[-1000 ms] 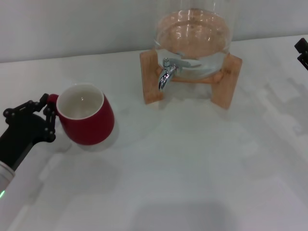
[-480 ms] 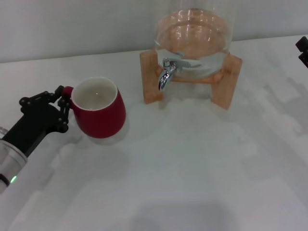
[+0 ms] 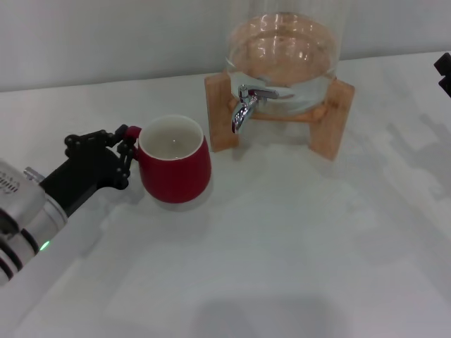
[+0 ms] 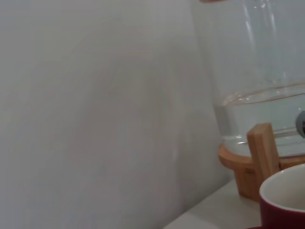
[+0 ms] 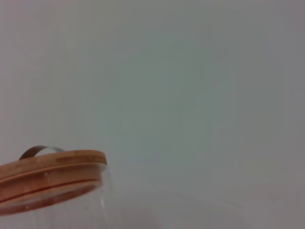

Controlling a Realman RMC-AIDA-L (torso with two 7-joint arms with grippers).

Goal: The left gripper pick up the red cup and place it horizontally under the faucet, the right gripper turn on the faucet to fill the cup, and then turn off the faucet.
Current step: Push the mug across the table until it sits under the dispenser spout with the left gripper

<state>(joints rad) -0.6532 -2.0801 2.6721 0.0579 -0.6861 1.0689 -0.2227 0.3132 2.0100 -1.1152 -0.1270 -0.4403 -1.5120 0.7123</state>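
Cup held upright, faucet waiting at two o'clock

The left pincer [image 3: 123,151] has its black claw closed on the handle of the red cup [image 3: 175,171], which sits upright just above or on the surface [image 3: 296,239]. The faucet [image 3: 244,107] spout lies near, at two o'clock from the cup. The right pincer [image 3: 444,74] idles at the far right edge; I cannot tell its opening.

white table [image 3: 296,239] | glass jar [image 3: 282,49] holding water, on wooden stand [image 3: 331,120] | wooden lid [image 5: 50,179]
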